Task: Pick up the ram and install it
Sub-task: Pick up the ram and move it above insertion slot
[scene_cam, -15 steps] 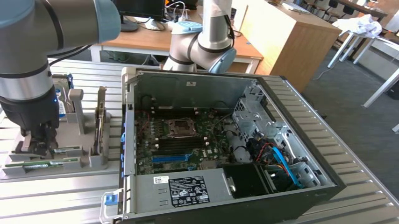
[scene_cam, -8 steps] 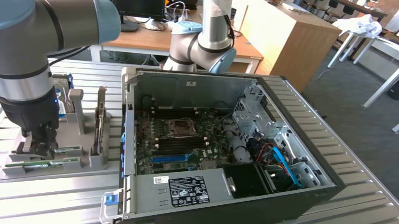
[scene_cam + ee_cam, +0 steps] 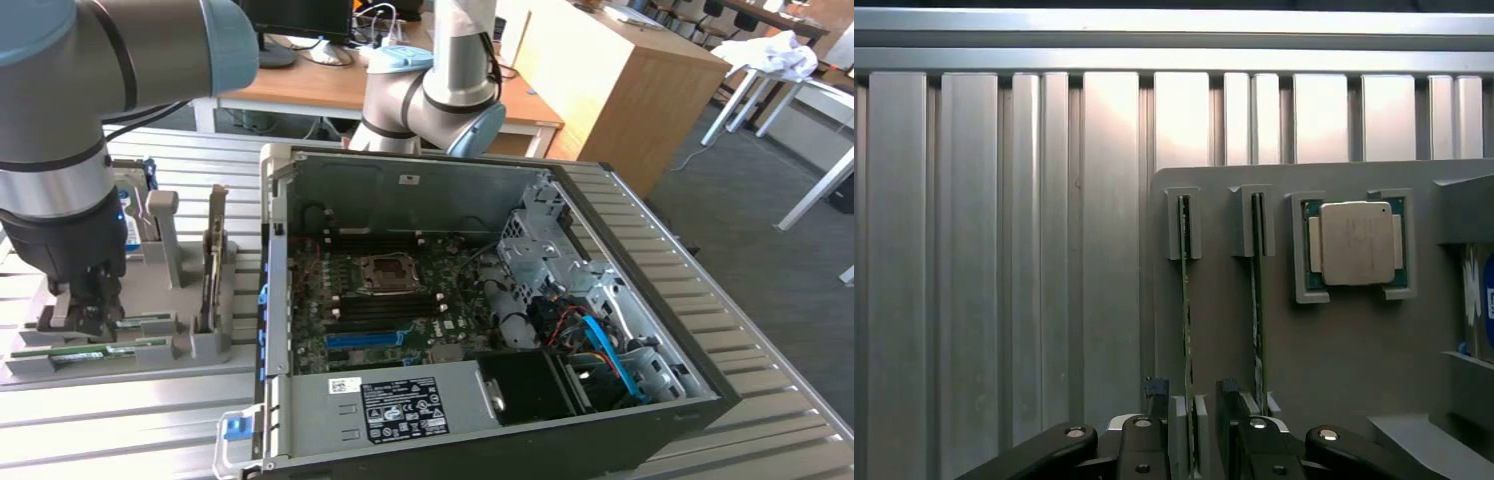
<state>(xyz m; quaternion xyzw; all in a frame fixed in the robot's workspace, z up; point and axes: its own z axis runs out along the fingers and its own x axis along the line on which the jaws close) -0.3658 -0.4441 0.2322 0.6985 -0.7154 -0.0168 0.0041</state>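
End effector astride thin green ram, edge-on in holder

Soft, even light fills the exterior view, though the inside of the open computer case lies in shadow. In the wrist view, warm glare whitens the ribbed metal table; the grey holder looks duller.

No legible text or numbers anywhere
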